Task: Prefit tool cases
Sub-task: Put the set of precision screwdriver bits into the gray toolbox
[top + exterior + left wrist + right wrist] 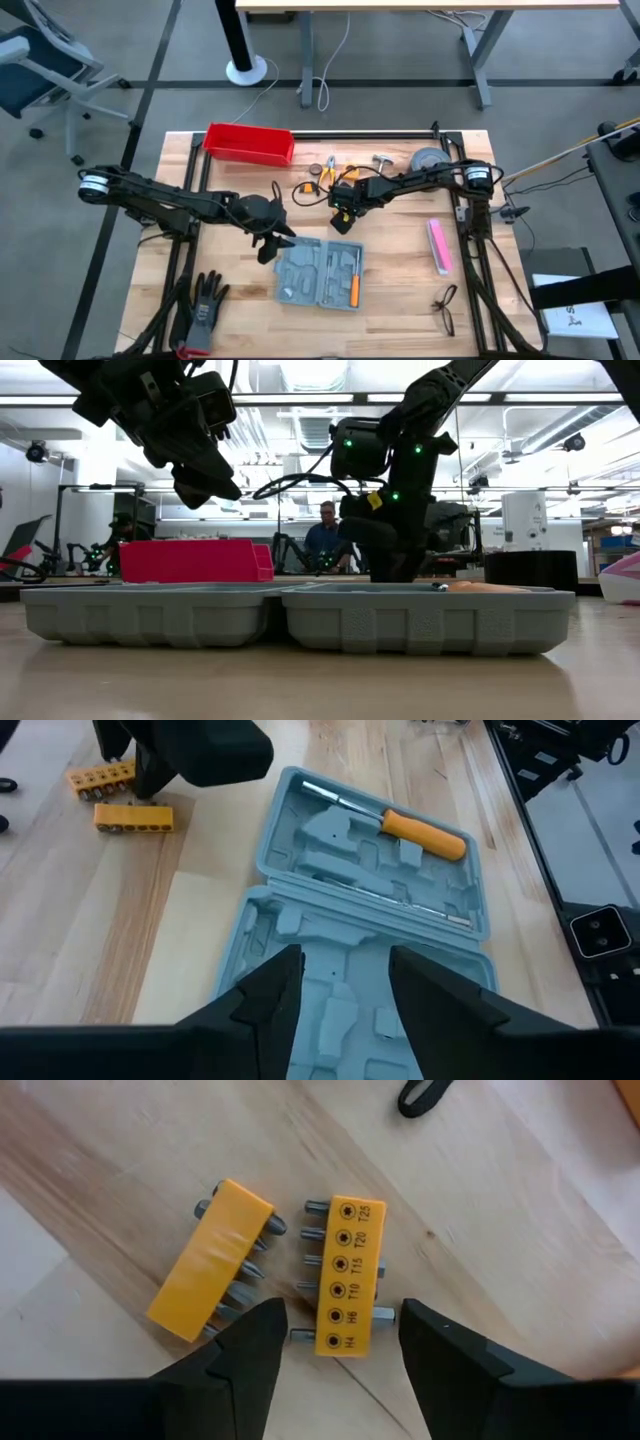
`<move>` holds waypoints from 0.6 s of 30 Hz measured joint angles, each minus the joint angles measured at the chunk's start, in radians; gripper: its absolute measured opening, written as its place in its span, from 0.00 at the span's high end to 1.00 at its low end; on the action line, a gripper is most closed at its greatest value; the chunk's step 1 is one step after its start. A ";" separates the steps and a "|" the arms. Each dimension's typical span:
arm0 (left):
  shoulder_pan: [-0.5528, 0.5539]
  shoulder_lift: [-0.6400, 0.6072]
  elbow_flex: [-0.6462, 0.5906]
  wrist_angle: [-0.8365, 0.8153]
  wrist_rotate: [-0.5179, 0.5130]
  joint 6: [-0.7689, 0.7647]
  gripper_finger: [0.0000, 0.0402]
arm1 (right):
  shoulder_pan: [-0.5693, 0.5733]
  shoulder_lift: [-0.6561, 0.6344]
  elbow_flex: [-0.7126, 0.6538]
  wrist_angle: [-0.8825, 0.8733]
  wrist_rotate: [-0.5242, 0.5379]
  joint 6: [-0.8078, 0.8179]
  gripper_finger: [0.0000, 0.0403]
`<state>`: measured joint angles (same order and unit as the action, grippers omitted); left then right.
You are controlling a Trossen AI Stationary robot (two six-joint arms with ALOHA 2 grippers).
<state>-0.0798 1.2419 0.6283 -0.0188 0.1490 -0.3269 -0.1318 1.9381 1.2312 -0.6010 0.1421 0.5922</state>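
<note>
While the grey-blue hinged plastic tool case lies open at table centre, I hold my right gripper spread over the yellow labelled bit holder, ready to seize it; my left gripper, parted and empty, hovers above the case.

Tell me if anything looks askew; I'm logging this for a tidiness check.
Two yellow bit holders lie loose on the table beside the open tool case, one tipped at an angle to the other. Nothing looks spilled or damaged.
</note>
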 joint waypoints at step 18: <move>0.000 0.000 0.000 0.000 0.011 -0.001 0.62 | -0.006 0.001 0.000 0.009 -0.009 -0.035 0.76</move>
<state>-0.0796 1.2419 0.6281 -0.0189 0.1600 -0.3275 -0.1379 1.9392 1.2312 -0.5922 0.1329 0.5571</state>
